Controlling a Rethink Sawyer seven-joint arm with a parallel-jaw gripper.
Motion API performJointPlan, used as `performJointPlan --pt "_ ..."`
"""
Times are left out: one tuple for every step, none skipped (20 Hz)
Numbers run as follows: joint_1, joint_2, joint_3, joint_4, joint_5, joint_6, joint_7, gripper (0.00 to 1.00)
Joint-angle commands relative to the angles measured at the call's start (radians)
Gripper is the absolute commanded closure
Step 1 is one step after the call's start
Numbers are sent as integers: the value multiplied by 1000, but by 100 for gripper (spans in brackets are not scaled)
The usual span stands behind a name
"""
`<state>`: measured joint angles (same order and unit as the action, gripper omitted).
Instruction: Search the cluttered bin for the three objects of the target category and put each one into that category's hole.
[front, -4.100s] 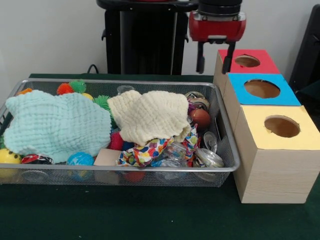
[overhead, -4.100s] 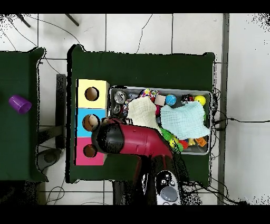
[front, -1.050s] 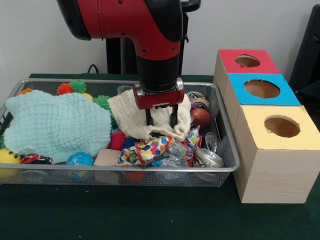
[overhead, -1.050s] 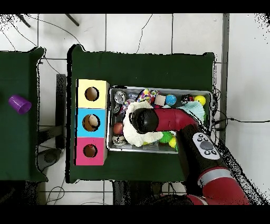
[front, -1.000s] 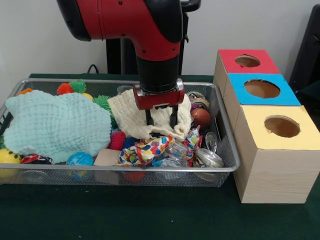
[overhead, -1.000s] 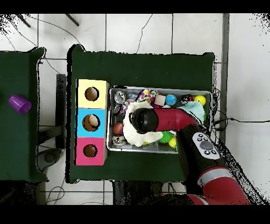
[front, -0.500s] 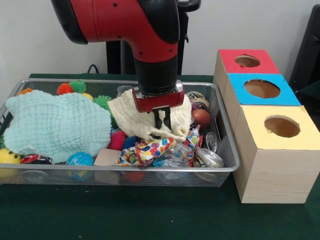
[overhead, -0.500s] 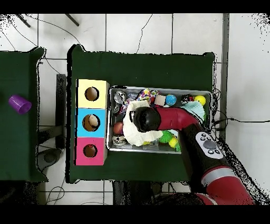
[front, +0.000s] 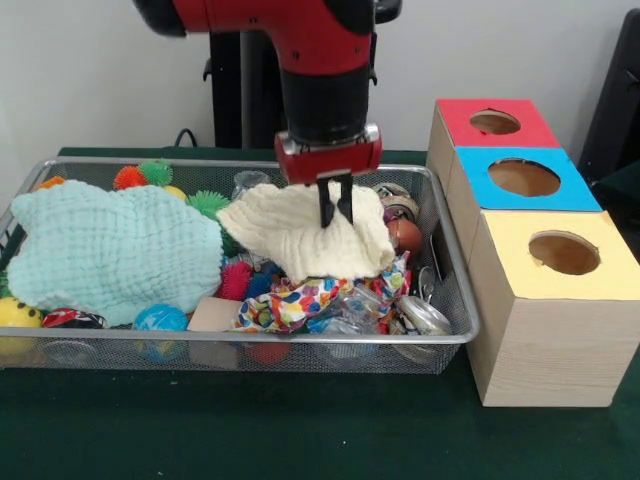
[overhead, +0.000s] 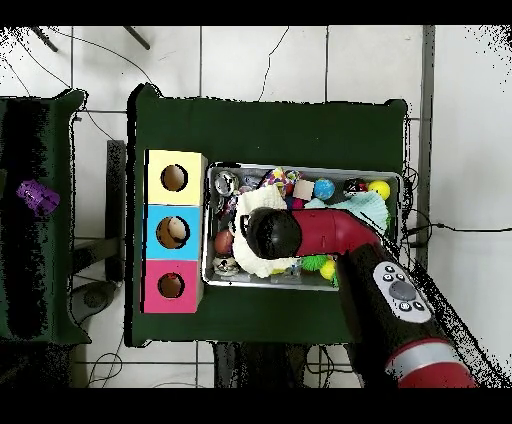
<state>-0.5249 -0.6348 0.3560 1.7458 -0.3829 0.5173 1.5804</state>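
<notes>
One wire bin (front: 455, 330) on the green table (front: 300, 430), three wooden boxes beside it, one hole each: yellow-topped box (front: 560, 262) nearest, blue-topped box (front: 525, 178) in the middle, red-topped box (front: 495, 122) farthest. Front row of the bin: yellow ball (front: 17, 312), blue ball (front: 160, 318), one wooden block (front: 214, 314), one patterned cloth (front: 300, 300), at least one crushed can (front: 425, 316) at the right corner. Two plain cloths: mint cloth (front: 110, 250) spread flat on the left, cream cloth (front: 310, 238) right of it.

Gripper (front: 335, 203) has its jaws pressed together, pinching a fold of the cream cloth; the cloth is pulled up at the pinch and drapes down round it, its lower edge over the patterned cloth. Brown ball (front: 408, 236) peeks out just right of the cream cloth, more cans (front: 397, 203) behind it, mostly hidden. Pink spiky ball (front: 233, 281) just left of the cream cloth.

Back of bin: orange spiky ball (front: 128, 177), two green spiky balls (front: 155, 171), one half covered by the cloths. Overhead, the arm hides most of the cream cloth; a purple cup (overhead: 37, 196) sits on a separate table. What lies under the two cloths can't be made out.
</notes>
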Motion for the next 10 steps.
performJointPlan --pt "19 -312 84 198 128 182 36 100" --pt "19 -341 84 209 152 204 36 100" --pt "20 -366 82 217 174 227 34 100" --pt "25 -389 75 219 192 254 32 100" --pt "33 -412 65 217 201 281 28 100" --pt "43 -436 52 215 213 313 24 100" --pt "54 -459 37 211 218 342 26 100" --pt "67 -487 23 207 223 370 28 100" --pt "74 -514 11 212 230 388 32 100" --pt "75 -534 7 218 240 401 30 100"
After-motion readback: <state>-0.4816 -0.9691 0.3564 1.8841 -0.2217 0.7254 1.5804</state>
